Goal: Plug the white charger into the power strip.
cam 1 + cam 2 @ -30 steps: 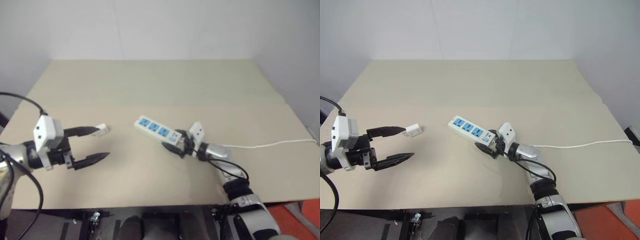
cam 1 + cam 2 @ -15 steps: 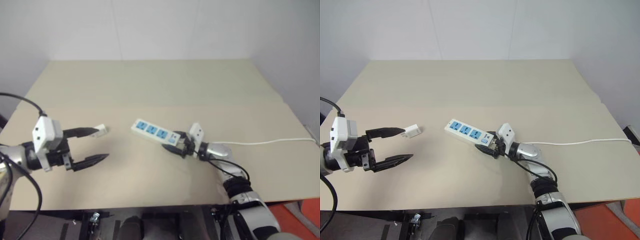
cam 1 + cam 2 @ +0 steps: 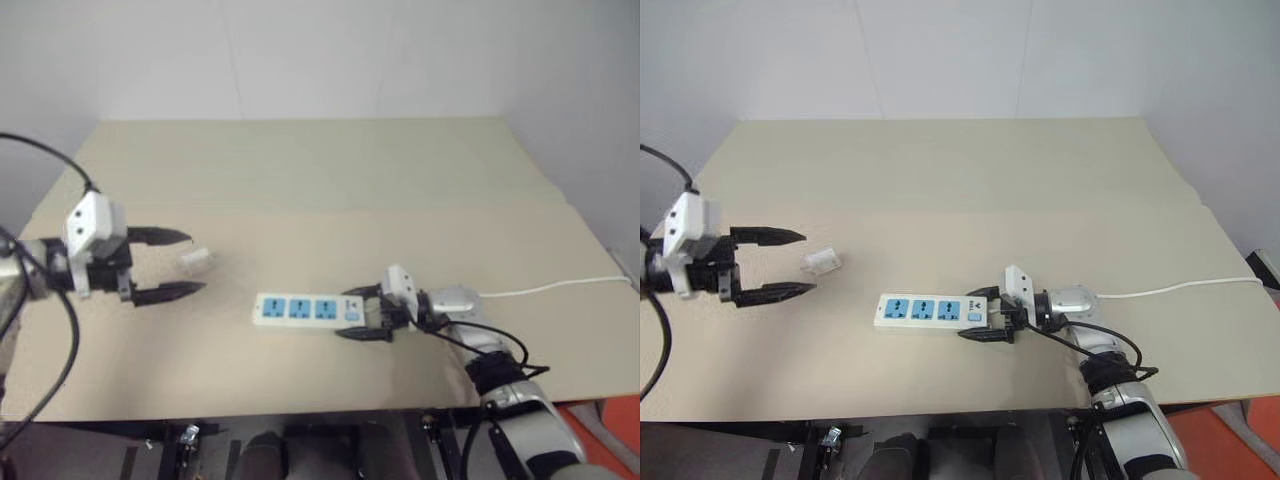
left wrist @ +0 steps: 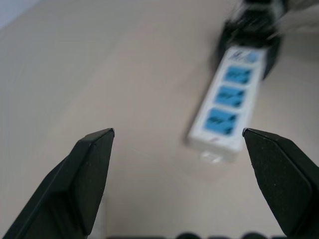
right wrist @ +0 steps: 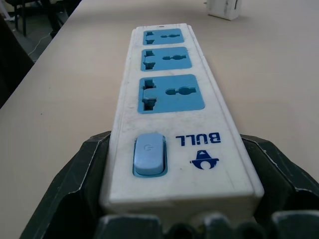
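The white charger (image 3: 821,261) is just a smeary blur in the head views so can't tell which way it's facing, the power strip (image 4: 224,107) is soft in the left wrist view, and its cord (image 3: 1180,289) gets cut off at the right edge.

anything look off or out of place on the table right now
Nothing looks damaged or spilled. The white charger lies loose on the table, just beyond the open left pincer, unplugged. The power strip lies flat, its switch end clamped in the right pincer, all three sockets free.
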Robot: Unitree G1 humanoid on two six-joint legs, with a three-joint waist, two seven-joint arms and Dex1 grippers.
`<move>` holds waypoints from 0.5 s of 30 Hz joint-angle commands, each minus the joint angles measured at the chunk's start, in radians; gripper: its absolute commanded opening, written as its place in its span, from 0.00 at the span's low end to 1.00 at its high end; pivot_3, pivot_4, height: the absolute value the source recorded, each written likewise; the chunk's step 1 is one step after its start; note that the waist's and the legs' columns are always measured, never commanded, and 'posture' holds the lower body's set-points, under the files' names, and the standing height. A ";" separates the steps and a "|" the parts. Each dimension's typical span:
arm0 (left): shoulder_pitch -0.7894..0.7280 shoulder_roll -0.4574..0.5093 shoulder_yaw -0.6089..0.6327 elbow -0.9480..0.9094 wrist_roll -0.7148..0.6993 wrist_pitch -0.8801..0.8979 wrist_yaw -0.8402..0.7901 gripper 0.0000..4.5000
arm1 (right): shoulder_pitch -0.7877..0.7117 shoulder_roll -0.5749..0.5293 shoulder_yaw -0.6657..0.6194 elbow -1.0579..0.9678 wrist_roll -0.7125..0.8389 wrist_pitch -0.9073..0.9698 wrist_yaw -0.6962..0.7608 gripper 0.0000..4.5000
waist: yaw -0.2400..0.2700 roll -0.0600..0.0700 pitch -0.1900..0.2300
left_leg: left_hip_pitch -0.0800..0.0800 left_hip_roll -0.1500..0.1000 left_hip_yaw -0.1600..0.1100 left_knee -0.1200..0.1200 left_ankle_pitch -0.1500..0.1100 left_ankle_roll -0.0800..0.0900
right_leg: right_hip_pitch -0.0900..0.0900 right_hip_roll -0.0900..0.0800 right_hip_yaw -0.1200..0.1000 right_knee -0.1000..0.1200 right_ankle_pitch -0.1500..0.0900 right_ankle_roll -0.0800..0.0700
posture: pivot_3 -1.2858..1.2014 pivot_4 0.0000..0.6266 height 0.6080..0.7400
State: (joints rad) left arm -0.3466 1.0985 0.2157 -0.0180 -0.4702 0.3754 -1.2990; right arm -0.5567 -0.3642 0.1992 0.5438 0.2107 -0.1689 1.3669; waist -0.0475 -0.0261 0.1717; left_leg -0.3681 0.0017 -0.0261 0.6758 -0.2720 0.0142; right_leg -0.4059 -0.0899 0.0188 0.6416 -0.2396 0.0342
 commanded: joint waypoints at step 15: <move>-1.069 -0.249 -0.816 1.146 0.866 -0.123 -0.213 1.00 | 0.003 0.052 0.016 0.035 -0.028 -0.031 -0.026 0.77 | -0.015 -0.002 0.000 | -0.002 0.000 0.001 0.001 0.000 0.000 | -0.001 0.002 -0.001 0.005 -0.001 0.001 | 0.52 0.24 1.00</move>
State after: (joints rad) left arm -1.3852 0.8554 -0.5751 1.0565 0.3334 0.2794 -1.5262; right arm -0.5736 -0.3154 0.1997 0.5923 0.2006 -0.2170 1.3532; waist -0.0625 -0.0278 0.1717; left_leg -0.3701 0.0021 -0.0253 0.6766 -0.2718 0.0143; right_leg -0.4067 -0.0877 0.0175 0.6466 -0.2405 0.0357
